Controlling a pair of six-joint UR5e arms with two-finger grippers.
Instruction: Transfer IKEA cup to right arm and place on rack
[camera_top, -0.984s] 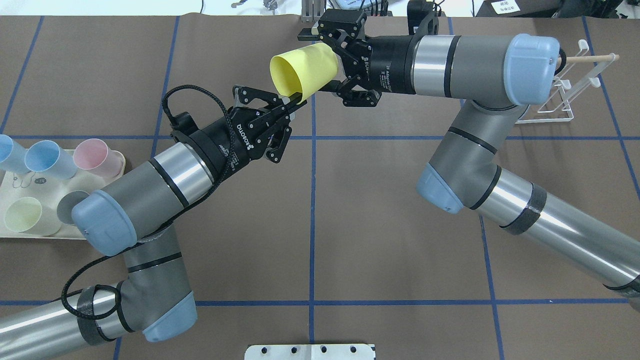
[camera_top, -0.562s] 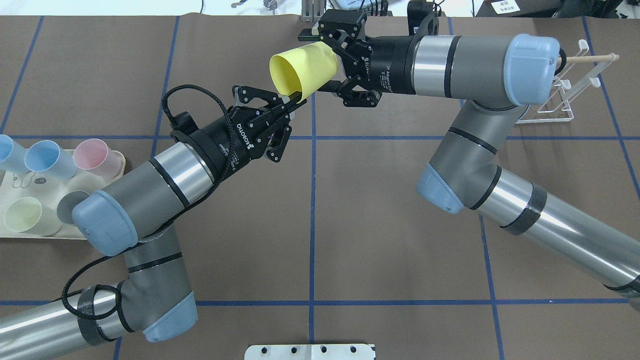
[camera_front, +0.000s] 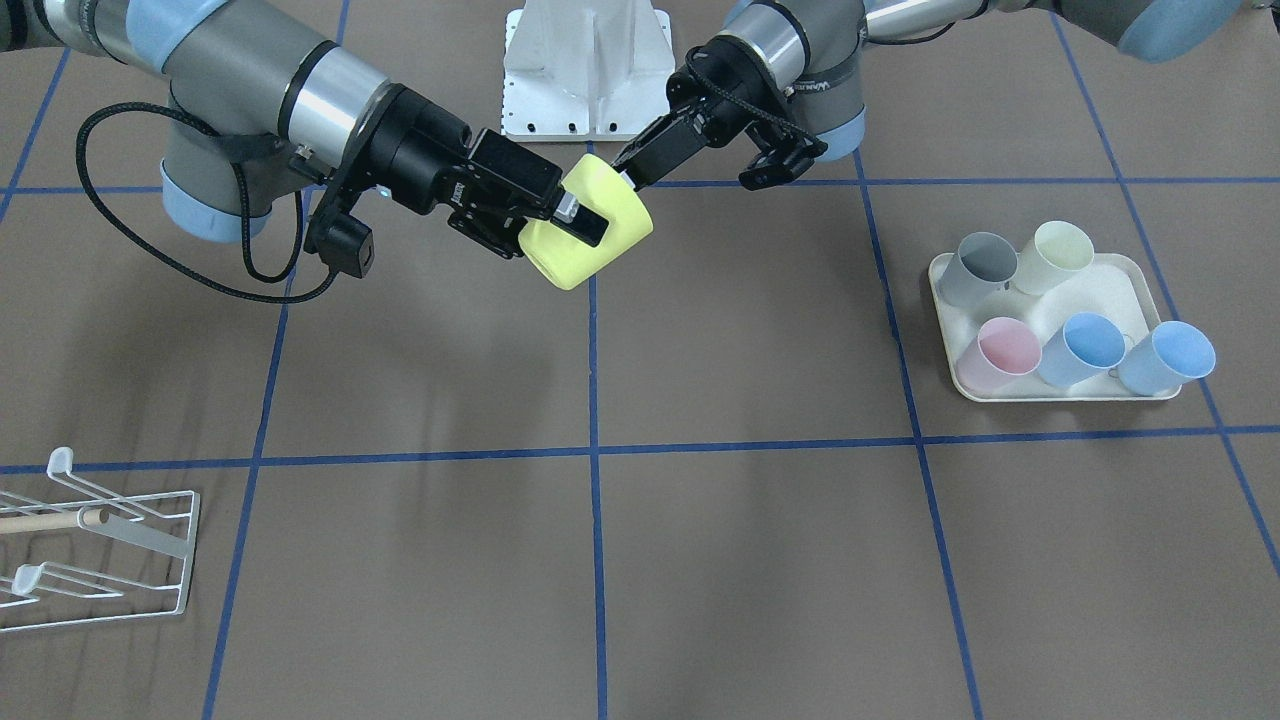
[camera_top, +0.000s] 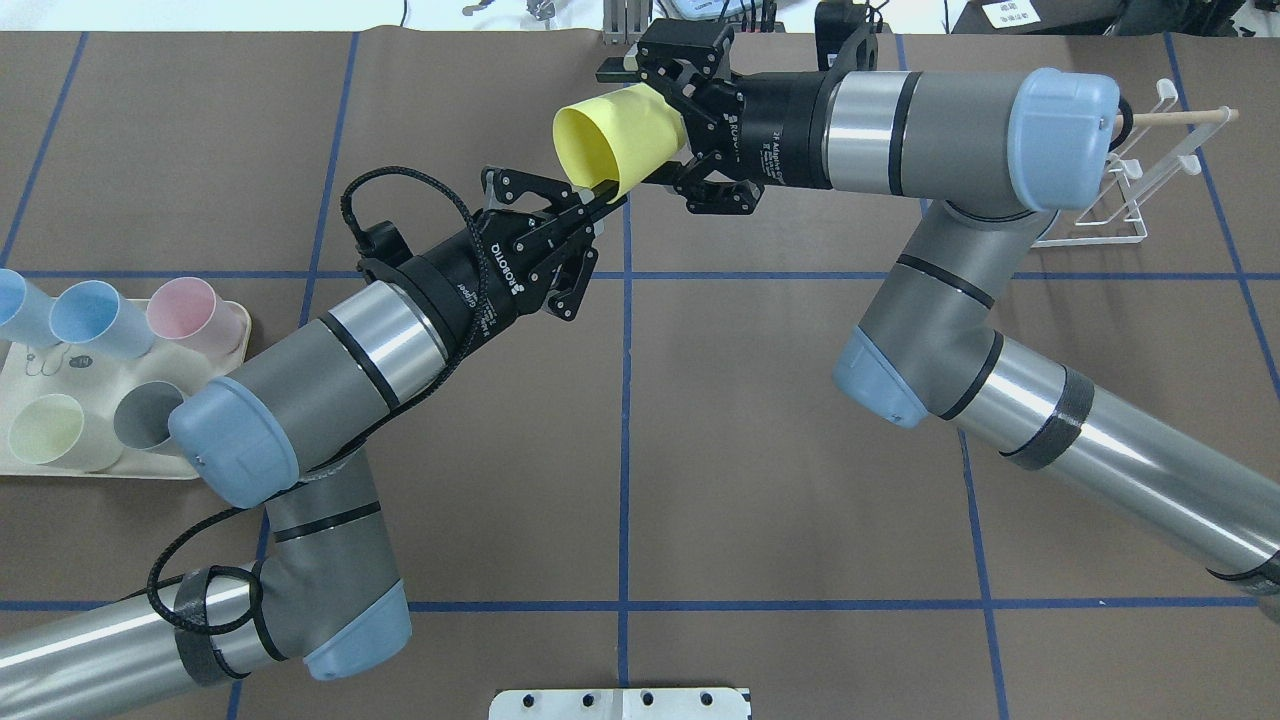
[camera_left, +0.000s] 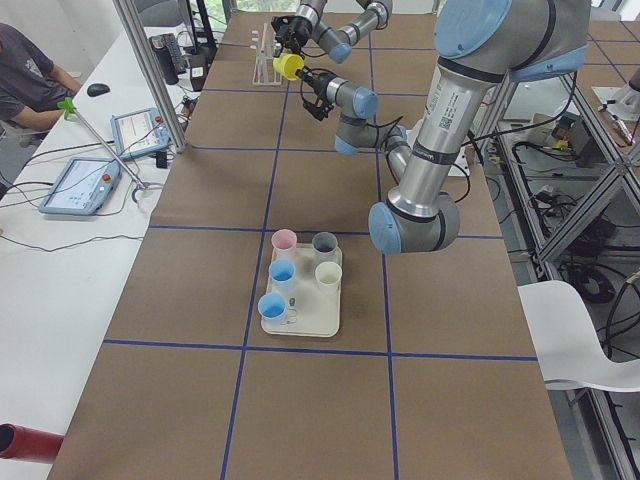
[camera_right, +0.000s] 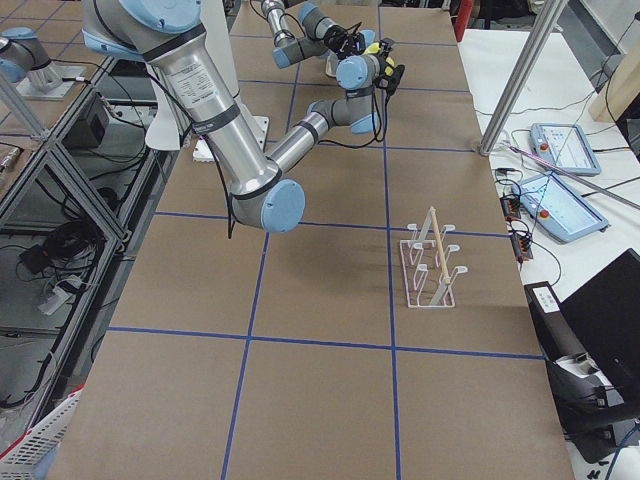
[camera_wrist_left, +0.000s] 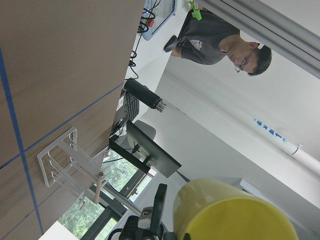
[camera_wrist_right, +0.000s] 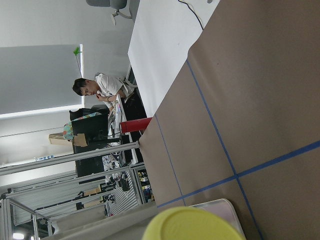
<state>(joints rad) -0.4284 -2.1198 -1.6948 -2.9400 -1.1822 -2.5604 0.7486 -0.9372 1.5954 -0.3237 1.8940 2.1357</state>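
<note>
Brown tabletop (camera_top: 800, 420) crossed by blue tape lines. Right arm (camera_top: 960, 130) stretched out away from the white wire rack (camera_top: 1130, 190). Left tool clamped on the yellow cup (camera_top: 625, 140), held sideways in the air, well apart from the rack. Right tool on the rack side of the cup, fingers spread, at the cup's base.

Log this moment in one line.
phase: handover | yellow cup: midair, gripped by left gripper | right gripper: open, fingers at cup base | rack: no cup yet
</note>
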